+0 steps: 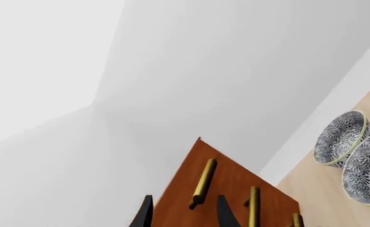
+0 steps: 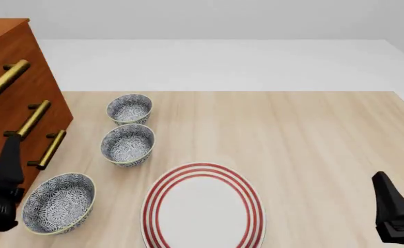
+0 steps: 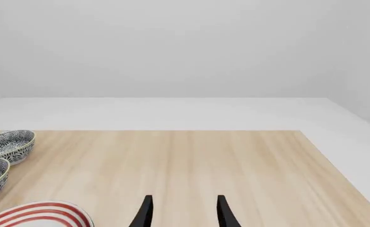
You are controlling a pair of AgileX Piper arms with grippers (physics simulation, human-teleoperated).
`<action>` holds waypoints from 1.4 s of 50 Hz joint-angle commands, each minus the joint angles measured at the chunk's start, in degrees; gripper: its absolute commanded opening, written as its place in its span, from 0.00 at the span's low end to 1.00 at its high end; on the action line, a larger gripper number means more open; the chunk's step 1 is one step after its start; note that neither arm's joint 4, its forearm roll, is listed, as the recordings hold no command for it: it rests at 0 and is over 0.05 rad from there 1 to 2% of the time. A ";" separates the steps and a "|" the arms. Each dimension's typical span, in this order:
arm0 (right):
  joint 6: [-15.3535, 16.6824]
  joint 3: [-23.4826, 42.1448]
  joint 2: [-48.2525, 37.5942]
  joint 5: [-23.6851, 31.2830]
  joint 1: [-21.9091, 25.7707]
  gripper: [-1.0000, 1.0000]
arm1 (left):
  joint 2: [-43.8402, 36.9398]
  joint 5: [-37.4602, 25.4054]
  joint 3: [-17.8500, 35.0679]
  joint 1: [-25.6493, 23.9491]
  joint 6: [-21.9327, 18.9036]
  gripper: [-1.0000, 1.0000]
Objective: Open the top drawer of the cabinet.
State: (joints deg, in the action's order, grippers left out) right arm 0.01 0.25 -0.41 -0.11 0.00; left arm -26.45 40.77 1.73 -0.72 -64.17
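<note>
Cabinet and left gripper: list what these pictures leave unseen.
- cabinet: front view's left edge cuts off its left part.
- top drawer: seams too faint to judge whether it is open.
- left gripper: fingertips are still short of the brass handles; only the tips enter the left wrist view.

We count one cabinet (image 2: 16, 67) with three brass handles (image 2: 5, 79), three patterned bowls (image 2: 129, 109), one red-ringed plate (image 2: 203, 206), one wooden table (image 2: 312, 139) and two dark grippers, left (image 2: 9, 155) and right (image 2: 391, 199)
</note>
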 commanded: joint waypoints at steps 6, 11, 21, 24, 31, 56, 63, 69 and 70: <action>-0.01 0.00 0.00 0.00 0.01 1.00 | -16.80 16.06 0.62 2.58 -2.75 1.00; 0.00 0.00 0.00 0.00 0.01 1.00 | -21.67 20.74 0.45 3.21 -4.21 1.00; 0.01 0.00 -0.01 0.00 0.00 1.00 | -29.70 27.21 1.02 3.43 -7.83 1.00; 0.00 0.00 0.00 0.00 -0.01 1.00 | -30.75 27.82 1.22 3.50 -8.49 1.00; 0.01 0.00 -0.01 0.00 0.01 1.00 | -32.97 28.78 1.53 3.94 -10.42 1.00; 0.01 0.00 0.01 0.00 0.01 1.00 | -36.39 27.09 7.07 8.37 -13.04 1.00; -0.02 0.00 0.01 0.00 0.00 1.00 | -39.68 28.82 8.18 9.17 -13.75 1.00; 0.00 0.00 0.00 0.00 0.01 1.00 | -40.74 28.86 8.64 9.37 -14.29 1.00; 0.01 0.00 0.00 0.00 0.00 1.00 | -41.07 28.84 8.98 9.65 -14.39 1.00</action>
State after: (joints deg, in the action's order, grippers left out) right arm 0.01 0.25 -0.41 -0.11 0.00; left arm -64.98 69.04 9.25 7.84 -77.65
